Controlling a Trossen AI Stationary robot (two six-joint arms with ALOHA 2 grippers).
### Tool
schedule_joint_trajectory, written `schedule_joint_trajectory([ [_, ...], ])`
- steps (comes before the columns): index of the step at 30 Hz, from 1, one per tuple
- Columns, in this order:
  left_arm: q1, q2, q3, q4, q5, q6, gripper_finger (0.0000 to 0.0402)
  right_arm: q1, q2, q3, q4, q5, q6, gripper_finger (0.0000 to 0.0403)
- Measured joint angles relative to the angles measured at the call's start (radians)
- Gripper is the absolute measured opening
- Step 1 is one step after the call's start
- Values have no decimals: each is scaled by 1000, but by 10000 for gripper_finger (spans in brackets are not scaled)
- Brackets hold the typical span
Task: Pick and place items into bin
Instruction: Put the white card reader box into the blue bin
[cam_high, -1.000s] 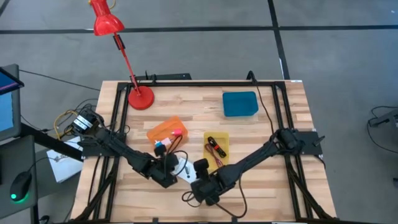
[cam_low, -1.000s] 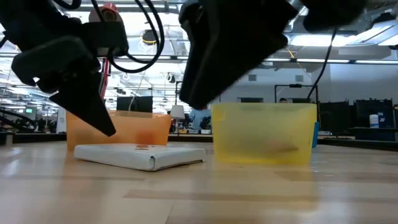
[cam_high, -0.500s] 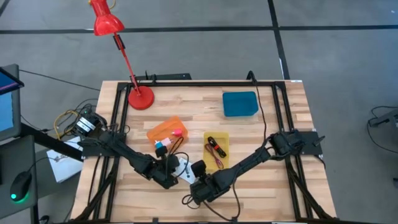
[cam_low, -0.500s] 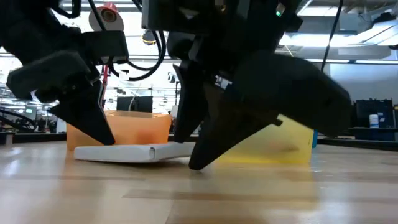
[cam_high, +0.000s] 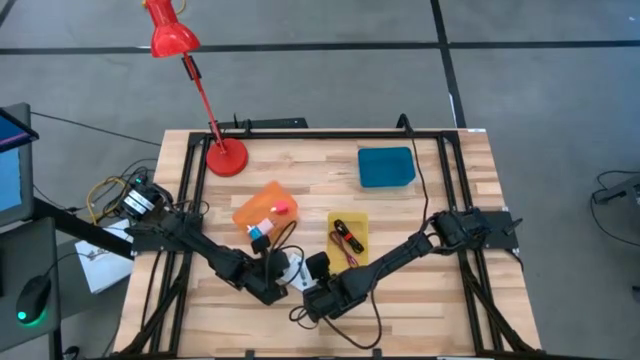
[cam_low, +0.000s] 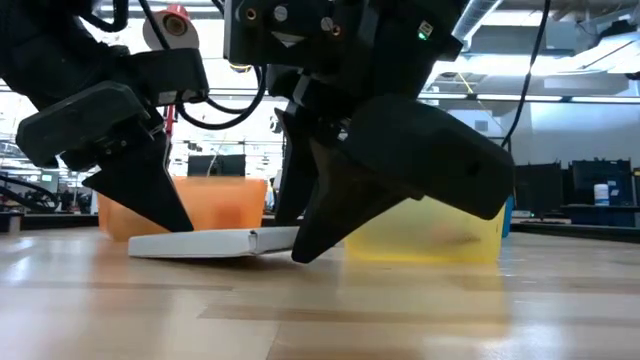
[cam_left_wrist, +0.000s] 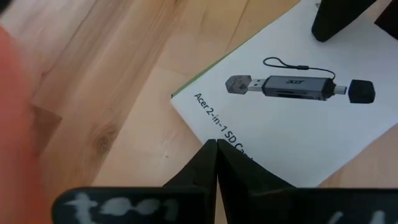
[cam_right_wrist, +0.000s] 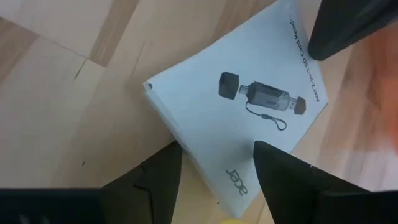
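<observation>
The white card (cam_high: 290, 268), printed with a black card reader (cam_left_wrist: 283, 86), lies flat on the wood between my two grippers. My left gripper (cam_left_wrist: 214, 148) is shut, its tip on the card near the lettered edge. My right gripper (cam_right_wrist: 214, 163) is open and stands over one corner of the card (cam_right_wrist: 205, 168), one finger to each side of that corner. In the low view the card (cam_low: 215, 243) lies between the left fingers (cam_low: 165, 205) and the right fingers (cam_low: 320, 235). A blue-and-white thing (cam_high: 258, 231) rests in the orange bin (cam_high: 258, 205), which also holds a pink cube (cam_high: 283, 207). My left gripper presses its shut fingertips down on the card's top face (cam_left_wrist: 205, 127), just inside the edge with the lettering, slanting from above. The card lies flat on the table under them. My right gripper: whether its fingers (cam_right_wrist: 155, 171) touch the card's corner, I cannot tell.
A yellow bin (cam_high: 347, 222) with a black-and-red stick tool (cam_high: 345, 237) stands right of the card. A blue bin (cam_high: 386, 167) sits toward the far right. A red lamp's base (cam_high: 226, 158) is at the far left. Bare wood lies near the table's near edge.
My right gripper has come down to the table and moved toward the table's far side, ending with its open fingers at the card's corner. The card has slid a little toward the left gripper. The orange bin has shifted slightly left.
</observation>
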Motion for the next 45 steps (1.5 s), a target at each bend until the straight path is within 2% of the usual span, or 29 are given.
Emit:
schedule_joint_trajectory([
  [5, 1, -2, -40, 86, 15, -41, 0, -9, -1, -1, -2, -3, -1, 183],
  [19, 1, -53, -45, 82, 60, -30, 0, 5, -2, -2, 72, 82, -53, 162],
  [28, 4, -71, -43, 91, 102, -27, 0, -2, -2, 0, 162, 204, -156, 145],
  [32, 4, -72, -42, 106, 120, -19, 0, -19, -3, 0, 188, 241, -186, 130],
  [37, 4, -71, -34, 95, 124, -9, 0, -19, -3, 0, 195, 222, -209, 109],
  [45, 3, -116, -33, 65, 108, -7, 0, 12, -3, 1, 180, 224, -196, 38],
])
